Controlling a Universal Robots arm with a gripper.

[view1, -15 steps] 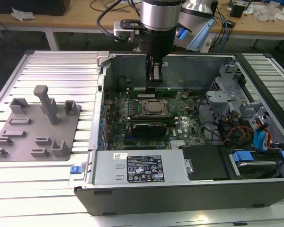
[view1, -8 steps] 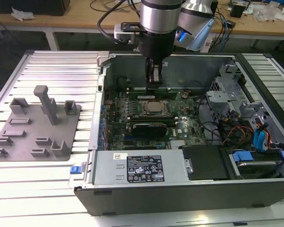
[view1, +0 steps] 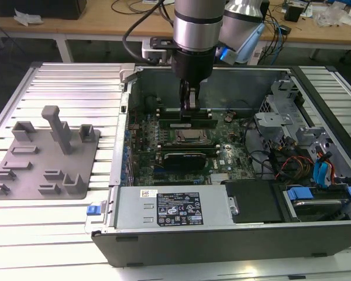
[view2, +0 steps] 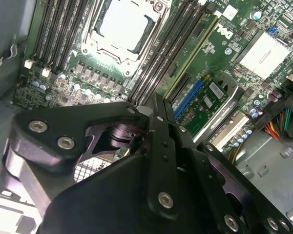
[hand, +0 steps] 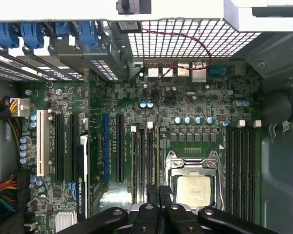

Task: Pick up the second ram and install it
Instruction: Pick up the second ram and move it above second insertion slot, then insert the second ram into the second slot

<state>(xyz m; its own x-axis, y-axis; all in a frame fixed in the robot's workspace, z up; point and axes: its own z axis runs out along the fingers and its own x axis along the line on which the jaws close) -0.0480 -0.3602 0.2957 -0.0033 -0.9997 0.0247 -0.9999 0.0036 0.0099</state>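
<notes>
the processor socket (view1: 190, 138) sits on the motherboard (view1: 237, 143) inside the case (view1: 222, 246).

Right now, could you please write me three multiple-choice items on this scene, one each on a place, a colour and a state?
1. Where is the black robot gripper? A over the slatted table; B inside the open metal computer case; C over the wooden bench.
2. What colour is the moulded plastic fixture tray? A grey; B red; C yellow.
3. The square metal processor socket is: A under a cooler; B uncovered; C taped over.
Key: B, it hangs above the green motherboard; A, plainly grey; B, its silver lid shows.
</notes>
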